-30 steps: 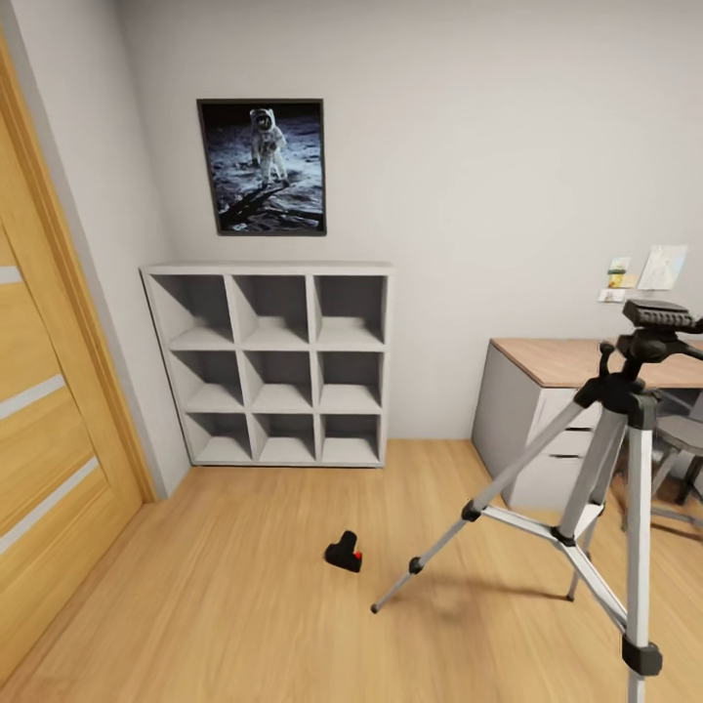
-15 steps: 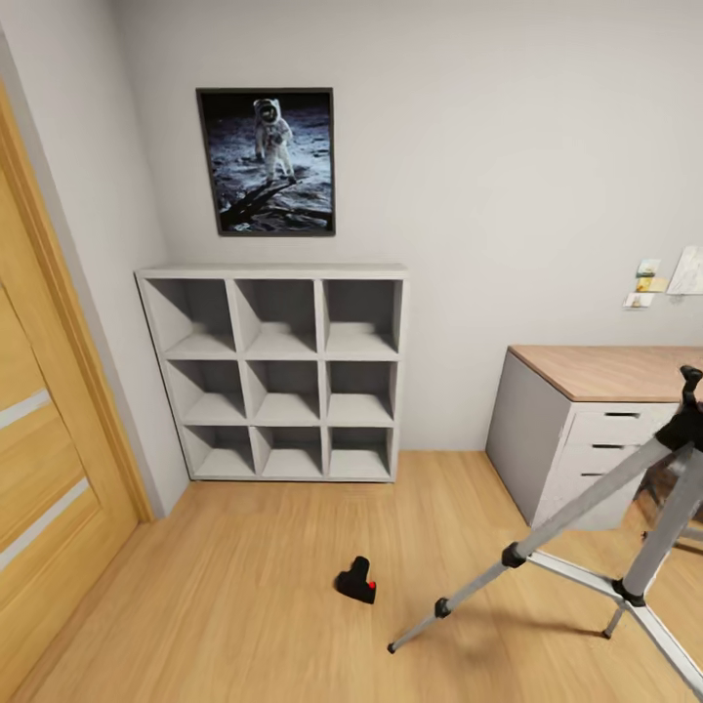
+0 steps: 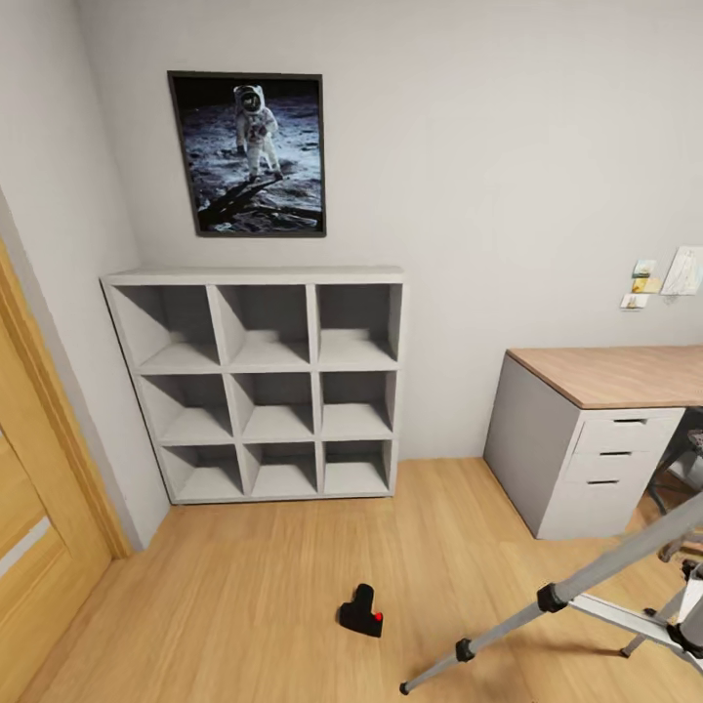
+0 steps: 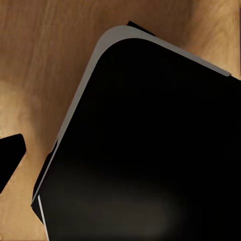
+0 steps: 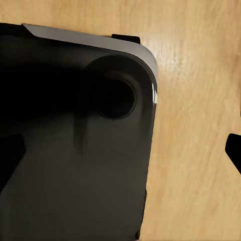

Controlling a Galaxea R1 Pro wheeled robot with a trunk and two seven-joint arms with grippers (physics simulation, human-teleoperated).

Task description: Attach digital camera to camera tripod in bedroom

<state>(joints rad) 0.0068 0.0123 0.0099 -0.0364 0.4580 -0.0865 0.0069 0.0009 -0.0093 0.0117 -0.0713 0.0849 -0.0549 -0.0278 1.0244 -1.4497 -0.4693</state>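
Camera on the floor, tripod at the edge of view.

The camera (image 3: 362, 611) is seen lying on the wood floor (image 3: 244, 586), its red dot facing up, near the tripod (image 3: 586, 596), whose silver legs are cut off by the frame. Behind it a grey cube shelf (image 3: 259, 381) stands under an astronaut poster (image 3: 249, 153); a wood-topped table (image 3: 596, 430) is set to the right. Whether either gripper is released or clenched cannot be told.

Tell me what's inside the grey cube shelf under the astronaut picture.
All nine compartments of the cube shelf look bare, showing nothing but grey shelves and back panels. The slanted view hides part of the left-column compartments behind their side walls.
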